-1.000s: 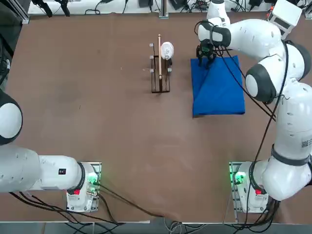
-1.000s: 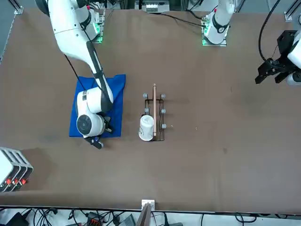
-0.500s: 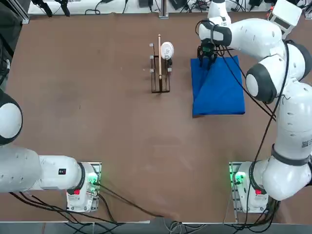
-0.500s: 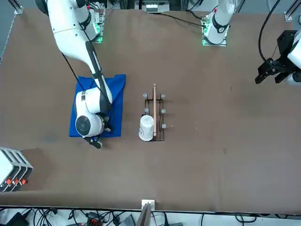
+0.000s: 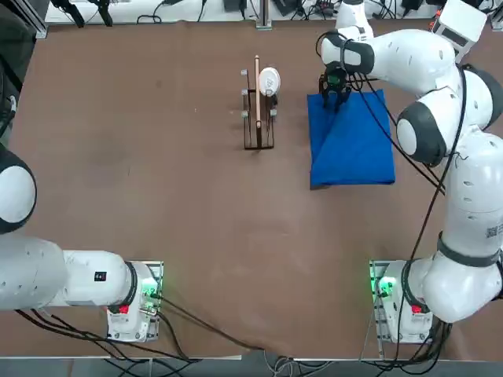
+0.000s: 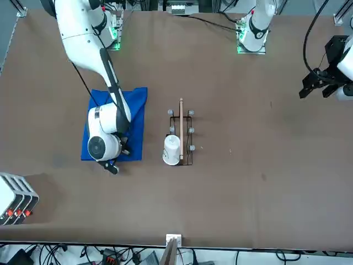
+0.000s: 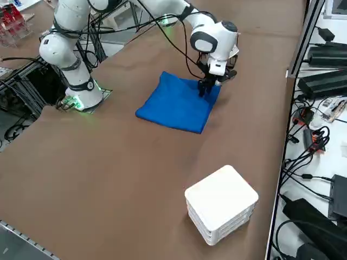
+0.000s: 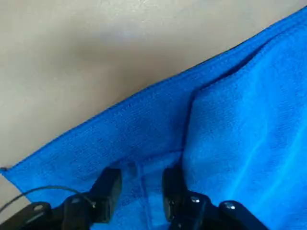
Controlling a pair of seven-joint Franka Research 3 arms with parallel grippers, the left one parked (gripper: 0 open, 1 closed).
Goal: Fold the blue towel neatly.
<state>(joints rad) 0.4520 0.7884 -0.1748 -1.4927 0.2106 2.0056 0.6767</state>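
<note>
- One white stack of flat boxes point(image 7: 221, 210) sits nearest in the right side view, low and right of centre on the brown table point(image 7: 108, 173), well apart from everything else.
- Beyond it, toward the frame's centre, lies the blue towel point(image 7: 179, 103), flat on the table and already doubled over, with a folded layer showing in the wrist view point(image 8: 240, 124).
- Seen from overhead, the blue towel point(image 5: 351, 141) is in the upper right of the frame, a rough rectangle with a diagonal crease running across it.
- At the towel's far corner stands the right gripper point(image 7: 206, 88), pointing down onto the cloth; from overhead it shows at the towel's upper-left corner point(image 5: 333, 88).
- In the wrist view its two dark fingers point(image 8: 111, 188) are set a narrow way apart with a ridge of blue fabric between them, pinching the towel's edge near the hem.
- Left of the towel in the overhead frame, near but not touching, stands a thin dark wire rack point(image 5: 258, 110) with a wooden rod, and a white cup point(image 5: 269, 80) lies at its upper end.
</note>
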